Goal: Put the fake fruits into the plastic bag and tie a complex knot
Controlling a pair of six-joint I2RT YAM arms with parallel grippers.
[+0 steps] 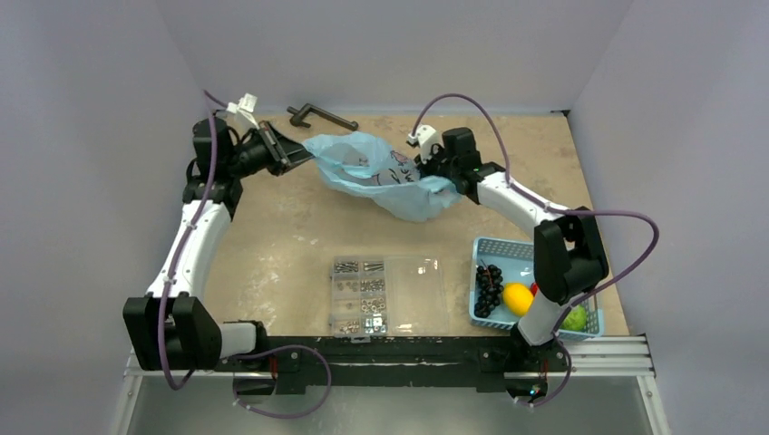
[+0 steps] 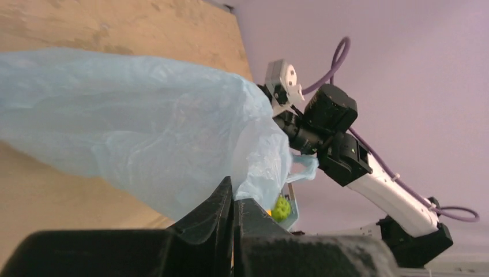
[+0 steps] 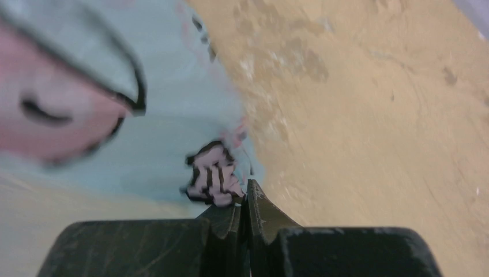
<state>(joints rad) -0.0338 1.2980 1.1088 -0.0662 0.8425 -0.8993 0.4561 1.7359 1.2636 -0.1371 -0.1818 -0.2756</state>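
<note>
The light-blue plastic bag (image 1: pixel 376 172) hangs stretched between both grippers above the far part of the table, its mouth facing up. My left gripper (image 1: pixel 306 156) is shut on the bag's left edge, and the thin plastic (image 2: pixel 144 138) runs into the closed tips (image 2: pixel 233 197). My right gripper (image 1: pixel 435 179) is shut on the right side, pinching the printed plastic (image 3: pixel 213 173) at its tips (image 3: pixel 245 199). The fake fruits lie in the blue basket (image 1: pixel 497 246): grapes (image 1: pixel 488 288), lemon (image 1: pixel 518 298), a red one (image 1: pixel 533 288) and a green one (image 1: pixel 574 318). A knot is not in view.
A clear compartment box of screws (image 1: pixel 385 294) sits at the near middle of the table. A black handled tool (image 1: pixel 322 116) lies by the back wall. The basket stands at the near right, partly under the right arm (image 1: pixel 562 258). Walls close in on three sides.
</note>
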